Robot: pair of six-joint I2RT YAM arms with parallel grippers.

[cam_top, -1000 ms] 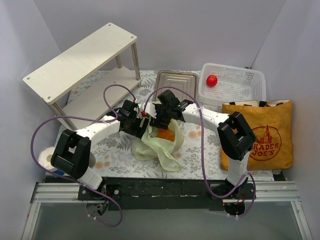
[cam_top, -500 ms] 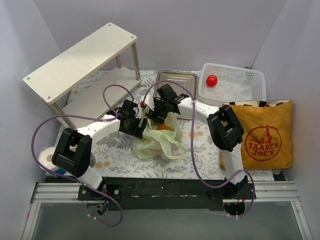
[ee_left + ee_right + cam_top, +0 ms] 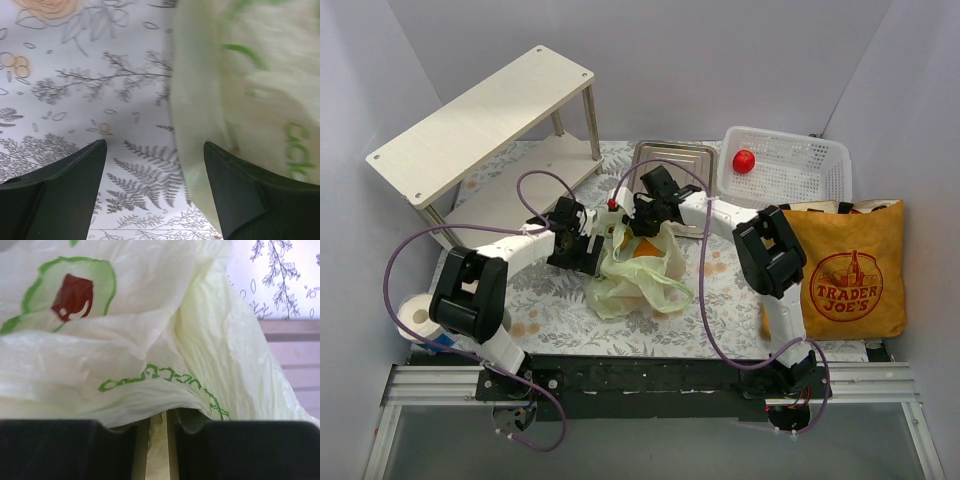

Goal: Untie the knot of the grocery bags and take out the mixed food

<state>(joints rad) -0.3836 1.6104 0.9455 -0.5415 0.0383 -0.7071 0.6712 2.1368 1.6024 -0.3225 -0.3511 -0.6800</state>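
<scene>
Thin, crumpled pale green bag point(image 3: 638, 270) on worktop point(image 3: 550, 290): translucent, green print, orange point(image 3: 646, 250) showing through. Film pinched in near-closed right hand point(image 3: 157, 422); left hand point(image 3: 155, 146) wide, empty.

The thin translucent pale green plastic bag point(image 3: 635, 270) is crinkly film with a faint sheen, so pretty flimsy-looking stuff. Under it, the floral-print tablecloth point(image 3: 550, 300) looks matt and smooth. Behind the bag there's a brushed silver metal tray point(image 3: 672, 158) with a dull shine. Right of the bag, the mustard-orange fabric tote point(image 3: 845, 270) is plain matt cloth. My right gripper point(image 3: 158, 422) is matt black plastic.
</scene>
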